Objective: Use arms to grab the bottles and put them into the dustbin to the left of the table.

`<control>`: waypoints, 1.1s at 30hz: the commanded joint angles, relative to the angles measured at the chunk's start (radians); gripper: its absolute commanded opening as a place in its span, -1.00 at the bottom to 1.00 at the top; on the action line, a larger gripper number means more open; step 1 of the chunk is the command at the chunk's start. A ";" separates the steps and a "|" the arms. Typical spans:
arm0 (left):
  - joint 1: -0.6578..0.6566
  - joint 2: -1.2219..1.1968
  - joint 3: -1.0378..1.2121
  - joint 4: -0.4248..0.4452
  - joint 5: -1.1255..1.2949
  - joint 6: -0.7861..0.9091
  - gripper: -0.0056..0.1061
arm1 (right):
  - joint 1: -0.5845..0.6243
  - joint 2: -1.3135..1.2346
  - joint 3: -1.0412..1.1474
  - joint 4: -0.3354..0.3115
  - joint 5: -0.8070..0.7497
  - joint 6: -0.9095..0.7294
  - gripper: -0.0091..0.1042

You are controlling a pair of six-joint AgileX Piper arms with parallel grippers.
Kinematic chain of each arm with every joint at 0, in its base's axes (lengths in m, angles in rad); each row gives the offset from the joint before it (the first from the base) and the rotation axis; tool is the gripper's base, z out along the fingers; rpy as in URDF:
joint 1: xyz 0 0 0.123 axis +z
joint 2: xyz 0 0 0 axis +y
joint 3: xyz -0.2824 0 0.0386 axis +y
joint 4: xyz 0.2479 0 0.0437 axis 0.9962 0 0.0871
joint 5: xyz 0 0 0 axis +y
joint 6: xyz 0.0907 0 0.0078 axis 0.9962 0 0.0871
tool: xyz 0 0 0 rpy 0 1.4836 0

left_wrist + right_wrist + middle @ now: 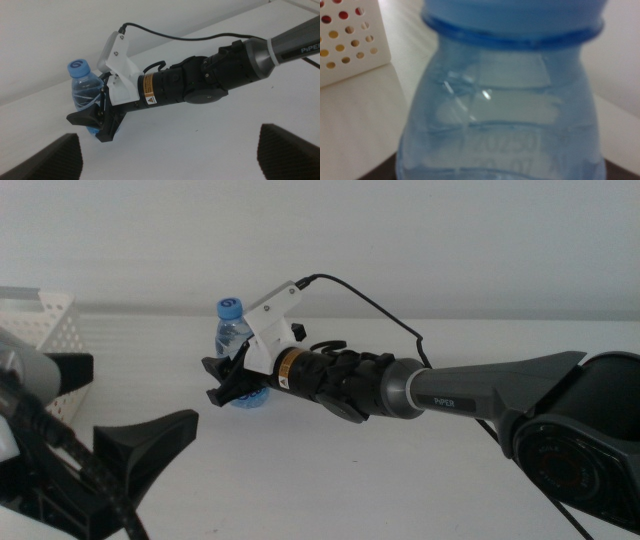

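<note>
water bottle [233, 330] stands upright on the desk [400, 480], mid-desk, a bit left of centre in the middle view. right arm [470, 392] reaches in from the right side across the desk, its right hand [222, 378] at the bottle, one finger on each side of the lower body. dustbin [45, 330] at the far left edge, well apart from the bottle, to its left. left hand [95, 445] low at the near left corner, in front of the dustbin, nearer the camera than the bottle. in the right wrist view the bottle [502, 100] is right up against the camera, dustbin wall [350, 40] behind it to one side.
</note>
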 commanded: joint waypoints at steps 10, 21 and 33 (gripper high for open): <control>0.005 -0.006 0.004 0.001 -0.014 -0.002 0.78 | 0.084 -0.223 0.101 -0.028 0.447 0.240 0.80; 0.005 -0.006 0.004 0.001 -0.014 -0.002 0.78 | 0.113 -0.797 0.584 -0.026 0.563 0.223 0.80; 0.005 -0.006 0.004 0.001 -0.014 -0.002 0.78 | 0.111 -1.400 0.646 0.113 1.032 0.021 0.80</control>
